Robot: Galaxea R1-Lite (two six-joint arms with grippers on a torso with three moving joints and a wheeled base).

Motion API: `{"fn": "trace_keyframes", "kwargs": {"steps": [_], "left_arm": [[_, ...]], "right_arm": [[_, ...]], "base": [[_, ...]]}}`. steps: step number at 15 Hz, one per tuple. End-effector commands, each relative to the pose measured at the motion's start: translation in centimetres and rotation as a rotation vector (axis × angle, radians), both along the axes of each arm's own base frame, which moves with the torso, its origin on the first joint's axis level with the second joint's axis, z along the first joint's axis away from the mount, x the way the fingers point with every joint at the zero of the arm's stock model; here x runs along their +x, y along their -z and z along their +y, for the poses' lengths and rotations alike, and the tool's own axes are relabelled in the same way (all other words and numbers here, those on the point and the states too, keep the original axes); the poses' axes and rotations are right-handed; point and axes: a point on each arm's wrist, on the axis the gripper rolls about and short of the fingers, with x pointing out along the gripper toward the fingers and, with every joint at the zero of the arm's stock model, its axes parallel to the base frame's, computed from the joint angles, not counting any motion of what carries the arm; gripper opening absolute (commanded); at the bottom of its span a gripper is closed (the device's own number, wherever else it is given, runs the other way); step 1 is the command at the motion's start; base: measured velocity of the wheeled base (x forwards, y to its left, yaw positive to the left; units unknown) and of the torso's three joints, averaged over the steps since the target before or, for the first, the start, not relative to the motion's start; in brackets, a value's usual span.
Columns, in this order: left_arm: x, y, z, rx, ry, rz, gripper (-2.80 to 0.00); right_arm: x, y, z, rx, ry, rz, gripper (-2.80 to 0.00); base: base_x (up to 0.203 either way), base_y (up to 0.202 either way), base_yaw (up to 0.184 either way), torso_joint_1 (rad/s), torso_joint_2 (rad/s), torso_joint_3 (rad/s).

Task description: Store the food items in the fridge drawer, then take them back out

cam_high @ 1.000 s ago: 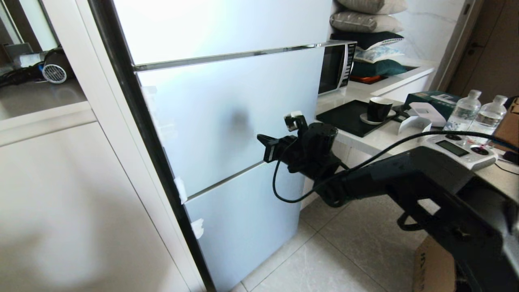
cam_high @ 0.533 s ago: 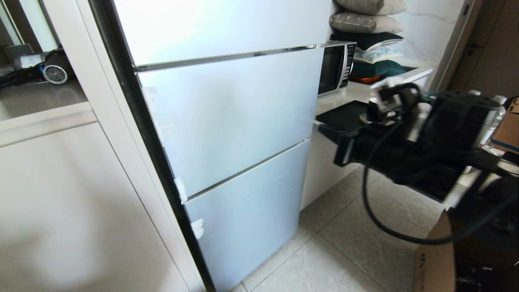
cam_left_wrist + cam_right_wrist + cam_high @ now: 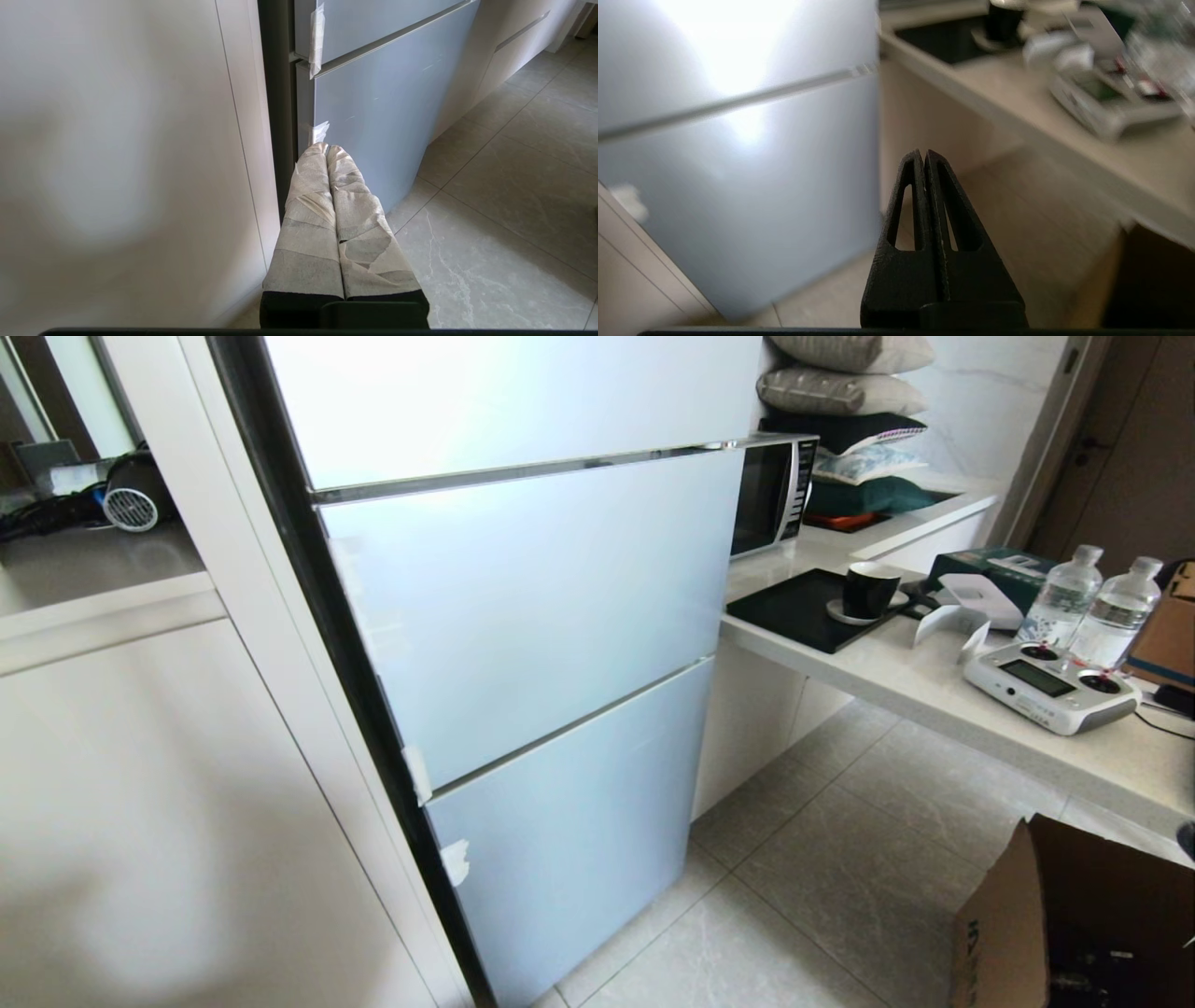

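Head view shows the fridge (image 3: 523,644) with all its doors shut, so the fridge drawer and the food items sit out of sight behind them; no arm appears beside it. A second ago the right arm reached close to the fridge's middle door (image 3: 532,607); half a second ago it was swinging away toward the counter (image 3: 934,681) right of the fridge, and now it is gone from view. Likely the job is finished or pausing. Left gripper (image 3: 325,148) hangs near the fridge's lower door (image 3: 373,112), taped fingers pressed together. Right gripper (image 3: 923,153), off the fridge's right side, is pinched closed on nothing.
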Motion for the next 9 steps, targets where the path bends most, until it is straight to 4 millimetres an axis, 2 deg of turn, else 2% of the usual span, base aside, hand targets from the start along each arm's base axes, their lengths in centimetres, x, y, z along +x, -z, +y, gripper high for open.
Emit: {"fn": "trace_keyframes", "kwargs": {"steps": [1, 3, 4, 7, 9], "left_arm": [[0.0, 0.0, 0.0, 0.000, -0.001, 0.000, -2.80], [0.0, 0.0, 0.0, 0.000, -0.001, 0.000, -2.80], [0.0, 0.0, 0.0, 0.000, -0.001, 0.000, -2.80], [0.0, 0.0, 0.0, 0.000, -0.001, 0.000, -2.80], [0.0, 0.0, 0.0, 0.000, -0.001, 0.000, -2.80]], "right_arm": [[-4.6, 4.7, -1.5, 0.001, 0.057, 0.058, -2.80], [-5.7, 8.0, -1.4, 0.008, -0.015, 0.233, -2.80], [-5.8, 8.7, -1.3, 0.012, -0.035, 0.285, -2.80], [-5.8, 9.1, -1.3, -0.075, -0.086, 0.310, -2.80], [-5.9, 9.1, -1.3, -0.037, -0.078, 0.310, -2.80]], "base": [[0.000, 0.000, 0.000, 0.000, 0.00, 0.000], [0.000, 0.000, 0.000, 0.000, 0.00, 0.000], [0.000, 0.000, 0.000, 0.000, 0.00, 0.000], [0.000, 0.000, 0.000, 0.000, 0.00, 0.000], [0.000, 0.000, 0.000, 0.000, 0.00, 0.000]]}}
